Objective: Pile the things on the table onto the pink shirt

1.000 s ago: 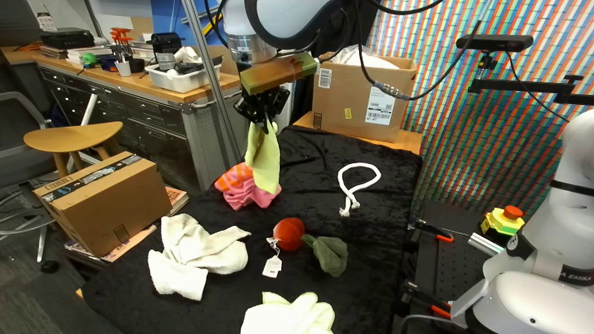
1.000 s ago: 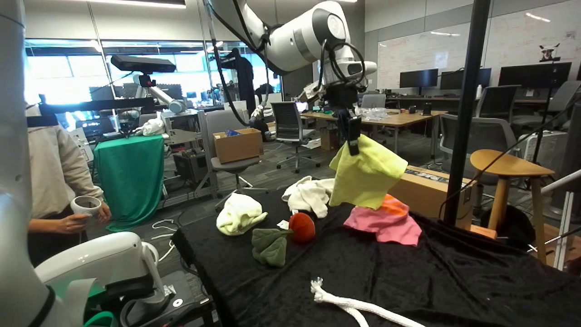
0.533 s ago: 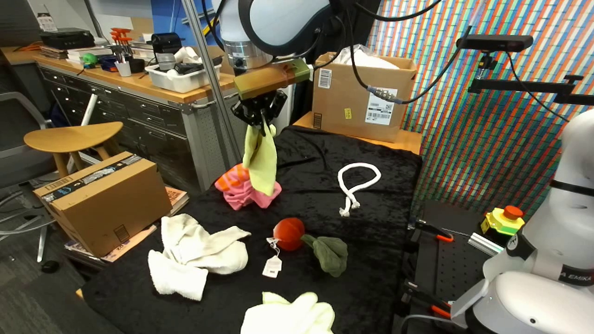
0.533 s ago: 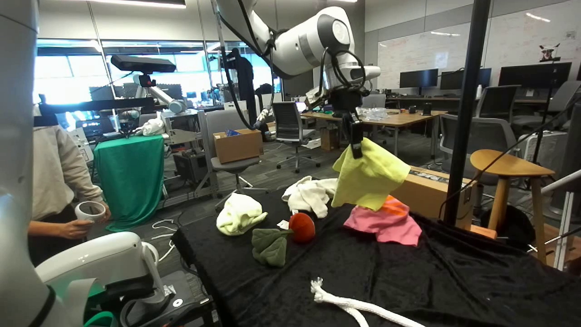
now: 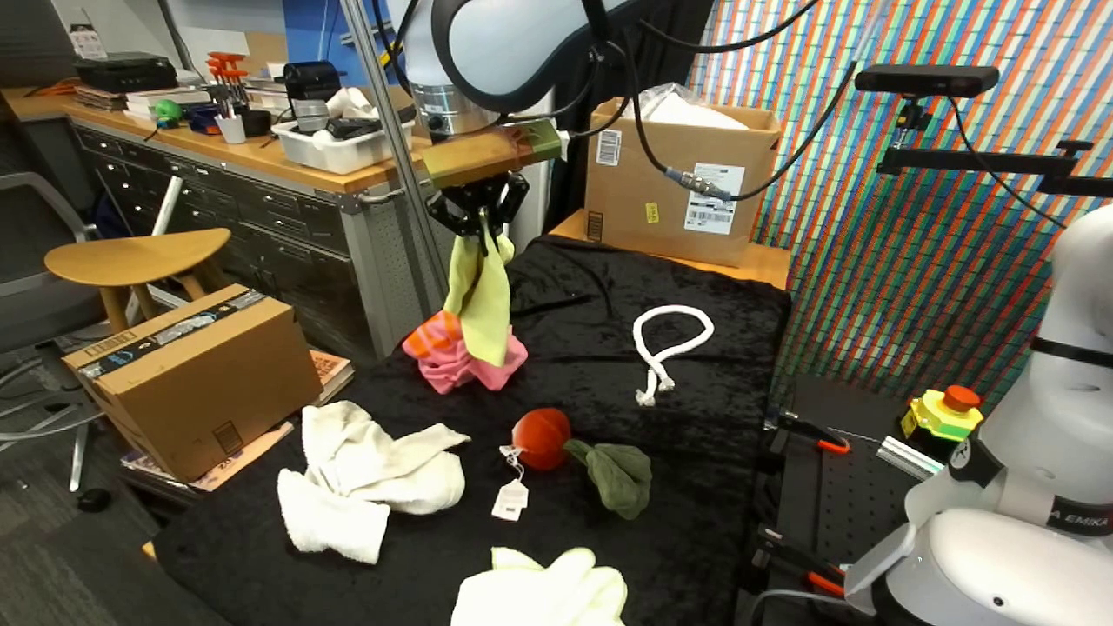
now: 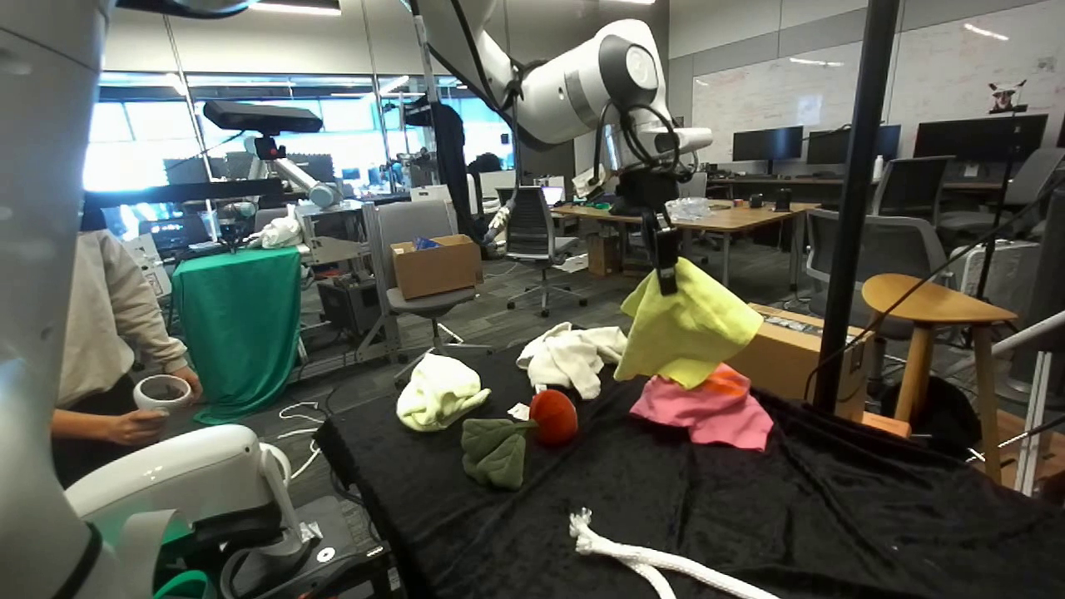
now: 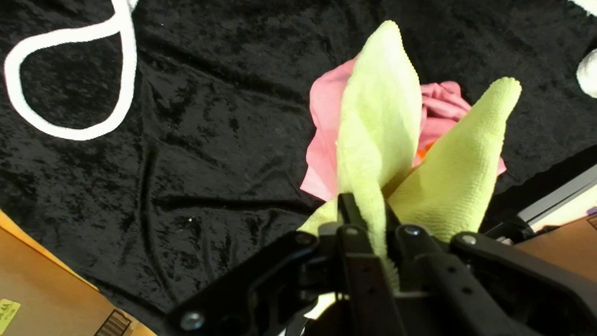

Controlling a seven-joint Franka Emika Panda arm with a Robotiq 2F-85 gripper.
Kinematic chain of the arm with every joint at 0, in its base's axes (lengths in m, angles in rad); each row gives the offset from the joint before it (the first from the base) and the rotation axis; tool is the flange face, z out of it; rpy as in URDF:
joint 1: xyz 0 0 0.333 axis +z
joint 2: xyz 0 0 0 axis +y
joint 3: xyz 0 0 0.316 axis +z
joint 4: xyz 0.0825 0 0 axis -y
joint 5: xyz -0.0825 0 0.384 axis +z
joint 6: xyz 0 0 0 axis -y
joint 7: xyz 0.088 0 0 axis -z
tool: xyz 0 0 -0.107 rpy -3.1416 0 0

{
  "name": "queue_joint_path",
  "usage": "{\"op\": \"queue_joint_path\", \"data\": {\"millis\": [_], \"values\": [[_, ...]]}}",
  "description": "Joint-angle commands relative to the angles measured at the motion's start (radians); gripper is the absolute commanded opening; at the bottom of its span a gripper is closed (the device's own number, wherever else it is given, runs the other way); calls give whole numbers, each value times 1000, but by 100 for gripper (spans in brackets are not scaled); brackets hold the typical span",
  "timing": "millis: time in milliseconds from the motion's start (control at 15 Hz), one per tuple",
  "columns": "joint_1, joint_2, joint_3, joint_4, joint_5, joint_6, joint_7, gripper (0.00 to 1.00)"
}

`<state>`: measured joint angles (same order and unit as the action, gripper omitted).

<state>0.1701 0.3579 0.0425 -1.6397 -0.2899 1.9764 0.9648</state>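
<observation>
Wrist view: the end effector [image 7: 371,213] pinches the yellow-green cloth [image 7: 382,121], which partly hides the pink shirt [image 7: 327,119].

In both exterior views we see dark grey carpet [image 6: 499,309], office chairs [image 6: 526,220], a wooden stool [image 5: 135,256] and, near it, a taped cardboard box [image 5: 196,387]. Bright windows [image 6: 133,125] stand at the back in an exterior view, with a lit ceiling lamp [image 6: 295,9] higher up; there we also make out a whiteboard [image 6: 790,96] bearing faint writing, dark monitors [image 6: 767,144] in front of it, and a green drape [image 6: 237,333] hanging low. In an exterior view we find a dark-drawered, wood-topped workbench [image 5: 252,158], another carton [image 5: 674,226], and a wall covering [image 5: 913,278] of narrow multicoloured stripes.
</observation>
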Motion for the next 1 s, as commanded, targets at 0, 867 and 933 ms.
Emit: {"op": "queue_joint_path", "data": {"millis": [0,867,933], "values": [[15,27,-20,45,15,-2,28,8],[-9,2,-38,-19,19,-70,-40,100],[-17,-12,-47,-50,18,-76,-40,100]]}}
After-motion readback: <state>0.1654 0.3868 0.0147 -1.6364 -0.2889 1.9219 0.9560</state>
